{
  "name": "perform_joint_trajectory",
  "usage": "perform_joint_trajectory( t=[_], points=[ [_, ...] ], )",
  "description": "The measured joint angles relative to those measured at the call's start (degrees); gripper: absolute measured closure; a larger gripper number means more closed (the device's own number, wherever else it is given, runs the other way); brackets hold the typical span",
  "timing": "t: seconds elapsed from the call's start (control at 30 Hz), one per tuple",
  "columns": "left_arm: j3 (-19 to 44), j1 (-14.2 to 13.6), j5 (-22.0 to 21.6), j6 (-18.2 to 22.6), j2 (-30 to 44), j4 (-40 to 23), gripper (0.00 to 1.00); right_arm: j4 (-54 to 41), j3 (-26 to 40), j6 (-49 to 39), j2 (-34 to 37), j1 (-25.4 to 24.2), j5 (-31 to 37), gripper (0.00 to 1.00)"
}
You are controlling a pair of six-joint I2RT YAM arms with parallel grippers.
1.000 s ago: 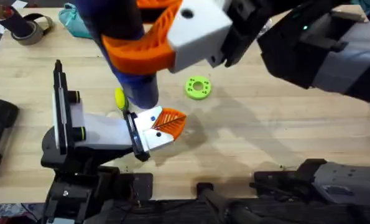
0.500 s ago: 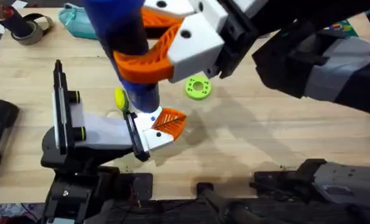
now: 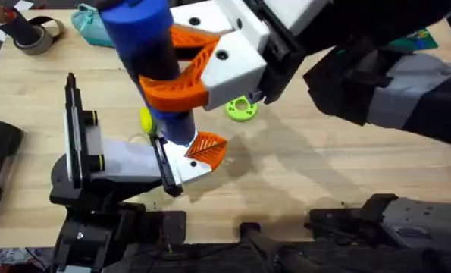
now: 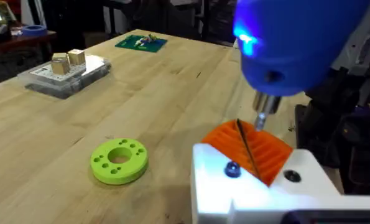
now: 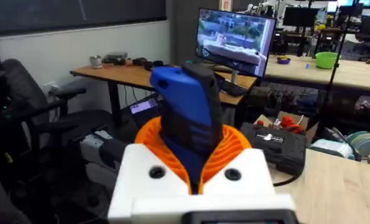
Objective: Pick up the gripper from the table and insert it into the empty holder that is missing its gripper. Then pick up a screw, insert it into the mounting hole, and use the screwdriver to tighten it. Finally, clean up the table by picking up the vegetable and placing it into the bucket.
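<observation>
Right gripper (image 3: 181, 70) with ribbed orange pads clenched around the thick blue cylindrical screwdriver (image 3: 151, 57), upright, metal bit just above the white mounted gripper (image 4: 259, 180), left gripper shut, green perforated ring (image 3: 241, 108) on pale wooden surface (image 3: 308, 167)

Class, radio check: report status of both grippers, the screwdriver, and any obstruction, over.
Right gripper shut on the screwdriver, held upright, bit down at the mounted white-and-orange gripper. Left gripper shut. Green disc lies beside, apart from the work.

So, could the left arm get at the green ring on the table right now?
Probably yes. The green ring lies on bare wood just ahead of the left pincer, nothing between them. The blue screwdriver in the right pincer hangs close above, so clearance is tight.
</observation>
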Motion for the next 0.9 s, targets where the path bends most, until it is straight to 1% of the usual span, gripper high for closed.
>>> perform_joint_trajectory(
  t=[0.9],
  points=[
    [0.0,0.0,0.0,0.0,0.0,0.0,0.984,0.0,-1.9,-0.4,0.0,0.0,1.5,0.962]
  ],
)
